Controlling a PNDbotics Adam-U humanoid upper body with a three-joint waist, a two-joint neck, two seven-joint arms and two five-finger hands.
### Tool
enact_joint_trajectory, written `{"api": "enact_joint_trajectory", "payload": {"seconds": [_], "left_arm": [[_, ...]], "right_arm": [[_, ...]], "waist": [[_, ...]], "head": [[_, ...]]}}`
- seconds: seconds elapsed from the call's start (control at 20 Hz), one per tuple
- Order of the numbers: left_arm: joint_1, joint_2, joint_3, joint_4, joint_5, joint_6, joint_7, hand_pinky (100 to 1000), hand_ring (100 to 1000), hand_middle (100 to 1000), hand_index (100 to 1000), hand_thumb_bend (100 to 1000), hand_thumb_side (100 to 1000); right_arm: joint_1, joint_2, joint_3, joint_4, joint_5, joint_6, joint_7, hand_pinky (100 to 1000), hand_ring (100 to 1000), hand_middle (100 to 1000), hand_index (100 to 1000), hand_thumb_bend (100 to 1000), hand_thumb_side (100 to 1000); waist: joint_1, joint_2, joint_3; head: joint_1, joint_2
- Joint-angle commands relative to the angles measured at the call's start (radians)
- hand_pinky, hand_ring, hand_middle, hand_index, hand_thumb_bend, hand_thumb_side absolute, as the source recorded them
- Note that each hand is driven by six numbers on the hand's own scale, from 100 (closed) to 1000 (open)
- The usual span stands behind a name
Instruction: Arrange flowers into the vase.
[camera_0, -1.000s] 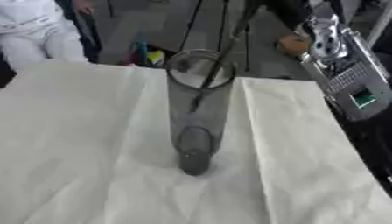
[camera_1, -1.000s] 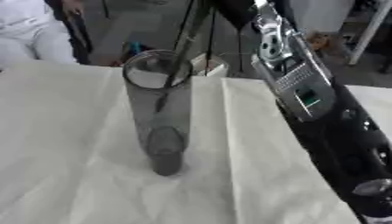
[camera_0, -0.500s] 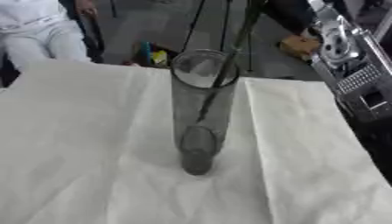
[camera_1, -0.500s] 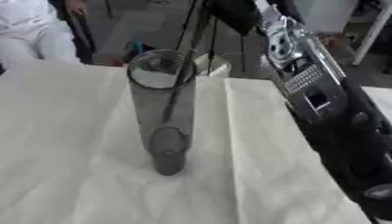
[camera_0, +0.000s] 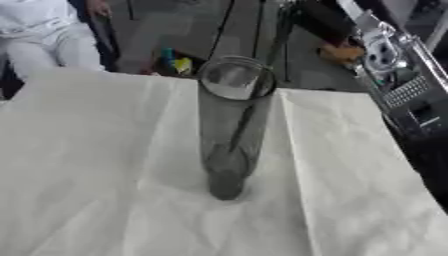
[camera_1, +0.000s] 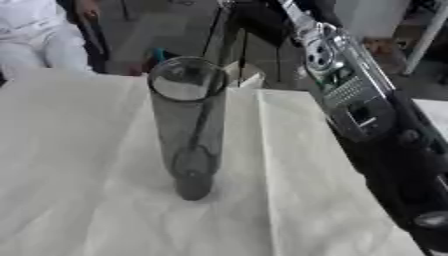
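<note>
A dark flower stem (camera_0: 255, 102) leans inside the tall smoky glass vase (camera_0: 229, 130) on the white cloth (camera_0: 96, 165). My right arm (camera_1: 350, 95) is beside the vase; whether my fingers are apart or together, I cannot tell.

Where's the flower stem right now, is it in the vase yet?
Yes: the stem runs down through the mouth of the tall smoky glass vase, mid-table on the white cloth, its lower end inside, its top leaving the view's upper edge.

black arm (camera_1: 394, 150) — silver joints, grey panel
</note>
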Motion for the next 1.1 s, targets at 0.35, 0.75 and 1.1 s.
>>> {"api": "enact_joint_trajectory", "payload": {"seconds": [0.35, 0.75, 1.1], "left_arm": [[-0.008, 0.023, 0.011, -0.018, -0.005, 0.007, 0.003, 696, 779, 737, 855, 100, 963], [-0.008, 0.023, 0.009, -0.018, -0.004, 0.008, 0.001, 696, 777, 737, 855, 100, 962], [-0.009, 0.024, 0.008, -0.018, -0.003, 0.011, 0.001, 696, 775, 735, 853, 100, 959]], "right_arm": [[-0.038, -0.023, -0.017, 0.016, 0.041, -0.037, 0.13, 535, 569, 524, 599, 100, 1000], [-0.066, -0.001, -0.013, 0.039, 0.032, -0.055, 0.141, 546, 585, 539, 614, 100, 1000], [-0.087, 0.02, -0.009, 0.072, 0.035, -0.063, 0.15, 548, 589, 545, 620, 100, 1000]], "waist": [[-0.008, -0.025, -0.004], [-0.008, -0.024, -0.003], [-0.013, -0.022, -0.002]], "head": [[0.001, -0.002], [-0.003, -0.001], [-0.006, -0.005]]}}
